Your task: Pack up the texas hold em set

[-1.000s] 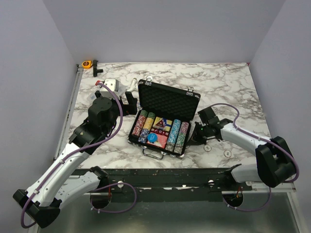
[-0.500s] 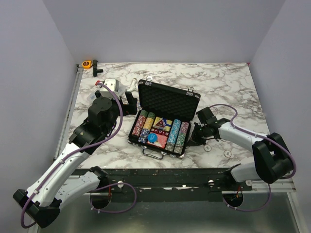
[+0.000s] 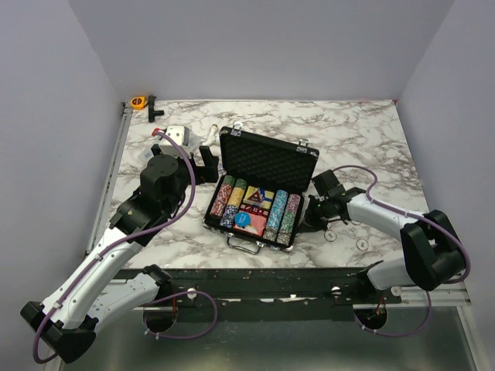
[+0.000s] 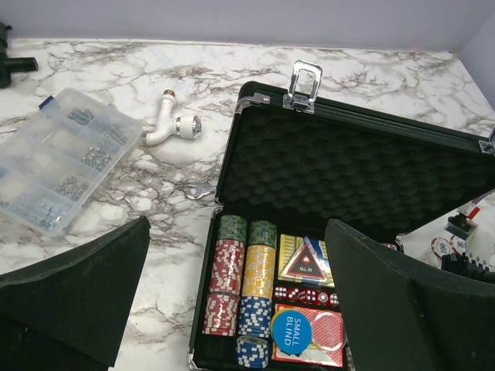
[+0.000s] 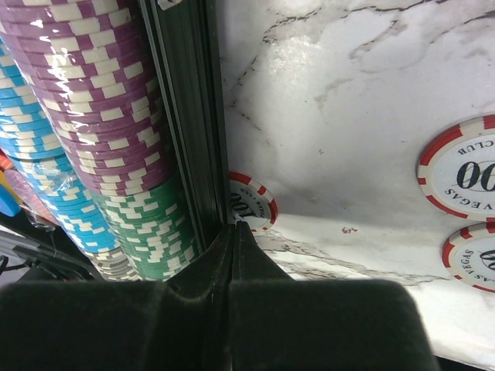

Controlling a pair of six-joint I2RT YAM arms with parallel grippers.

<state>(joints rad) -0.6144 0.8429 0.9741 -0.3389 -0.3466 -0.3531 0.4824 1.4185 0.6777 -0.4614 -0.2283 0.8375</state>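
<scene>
Top external view: the case (image 3: 267, 161) stands open in the middle of the table (image 3: 348, 139), its lid up, so that pieces can go in from above. The left gripper (image 3: 203, 165) hangs beside the lid's left edge, jaws spread wide and holding nothing. I think it is placed there to fold the lid down later. The right gripper (image 3: 308, 218) is low at the case's right wall, near the loose chips (image 3: 331, 236) on the table.

Left wrist view: the chip rows (image 4: 233, 287), the red deck (image 4: 325, 340) and the blue disc (image 4: 292, 331) lie already in the foam tray.

Right wrist view: the right jaws are pressed together and empty. Their tips are at the foot of the case wall, at the edge of a red-rimmed chip (image 5: 251, 202). Probably they mean to slide this chip out, because it lies flat and too close to the wall for pinching. The other loose chips lie to its right, apart from it.
</scene>
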